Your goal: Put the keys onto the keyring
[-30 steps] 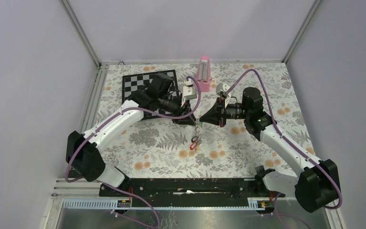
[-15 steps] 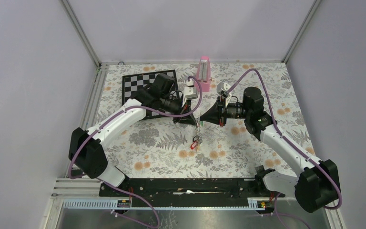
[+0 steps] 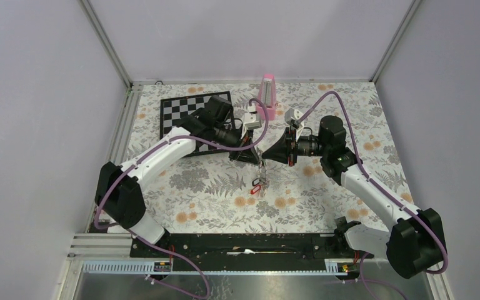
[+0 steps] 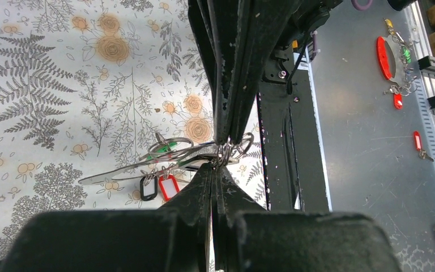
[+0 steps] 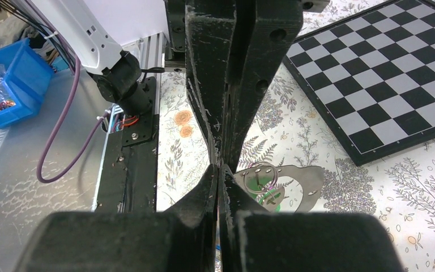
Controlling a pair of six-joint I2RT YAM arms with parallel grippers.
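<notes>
My left gripper point(image 3: 254, 156) and right gripper point(image 3: 267, 157) meet tip to tip above the middle of the table, both shut. In the left wrist view, small wire rings point(image 4: 227, 151) of the keyring sit pinched between my left gripper point(image 4: 217, 165) and the right fingers point(image 4: 229, 122) coming from above. The keyring's grey loop point(image 4: 113, 174) trails left of them. Keys hang from it: a black tag point(image 4: 147, 188), a red tag point(image 4: 169, 186), a green tag point(image 4: 167, 148). They dangle in the top view point(image 3: 257, 184). In the right wrist view my right gripper point(image 5: 220, 168) is shut beside a ring with the green tag point(image 5: 260, 186).
A chessboard point(image 3: 190, 109) lies at the back left, also in the right wrist view point(image 5: 385, 73). A pink metronome point(image 3: 267, 90) stands at the back centre. The black base rail point(image 3: 244, 244) runs along the near edge. Spare red tags point(image 4: 385, 56) lie off the table.
The left arm has swung its elbow to the right. The gripper tips stay together and the hanging keys have shifted slightly right.
</notes>
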